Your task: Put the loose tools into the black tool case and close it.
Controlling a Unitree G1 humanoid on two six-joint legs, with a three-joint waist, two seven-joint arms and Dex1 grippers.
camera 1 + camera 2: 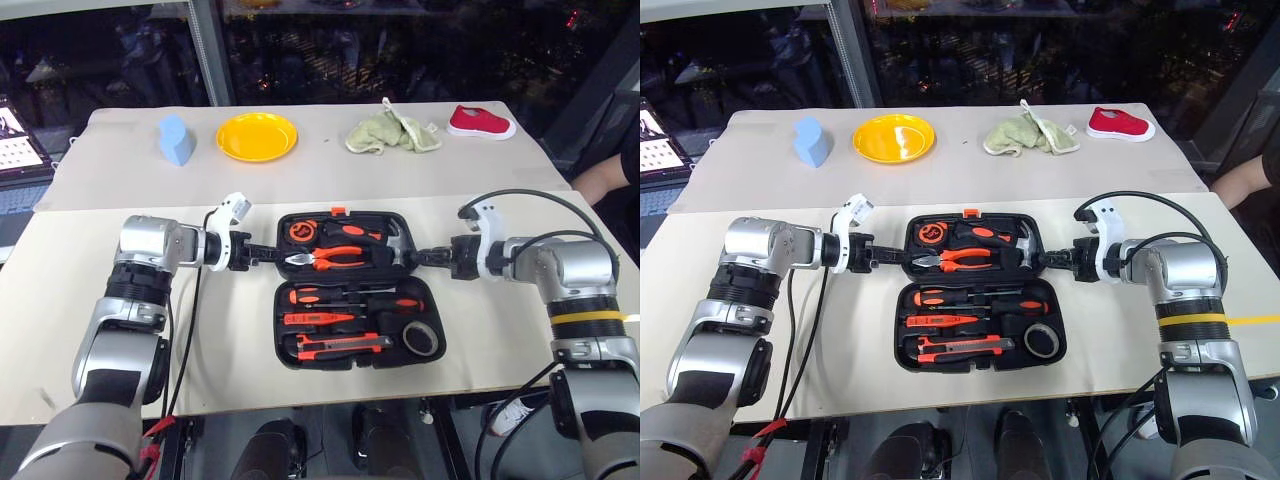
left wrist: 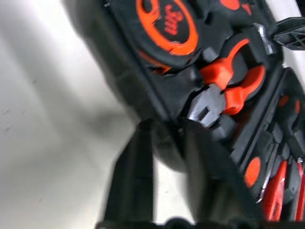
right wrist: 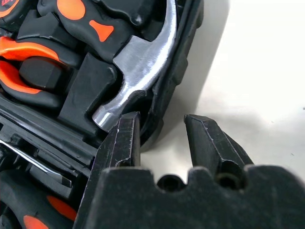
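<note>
The black tool case (image 1: 280, 325) lies open at mid-table, both halves flat. Its near half holds two black-orange screwdrivers (image 1: 350, 298), the slim orange tester (image 1: 318, 319), the utility knife (image 1: 340, 345) and the tape roll (image 1: 423, 338). The far half holds pliers, a hammer and a tape measure. My left gripper (image 1: 268, 255) is shut on the far half's left rim (image 2: 167, 138). My right gripper (image 1: 420, 257) straddles its right rim by the hammer head (image 3: 138, 62), one finger inside and one outside, with a gap to the outer finger (image 3: 209, 148).
Along the table's far side lie a blue block (image 1: 177, 138), a yellow plate (image 1: 257, 136), a green cloth (image 1: 392, 133) and a red shoe (image 1: 481, 122). A person's arm (image 1: 605, 180) shows at the right edge. Bare tabletop lies on both sides of the case.
</note>
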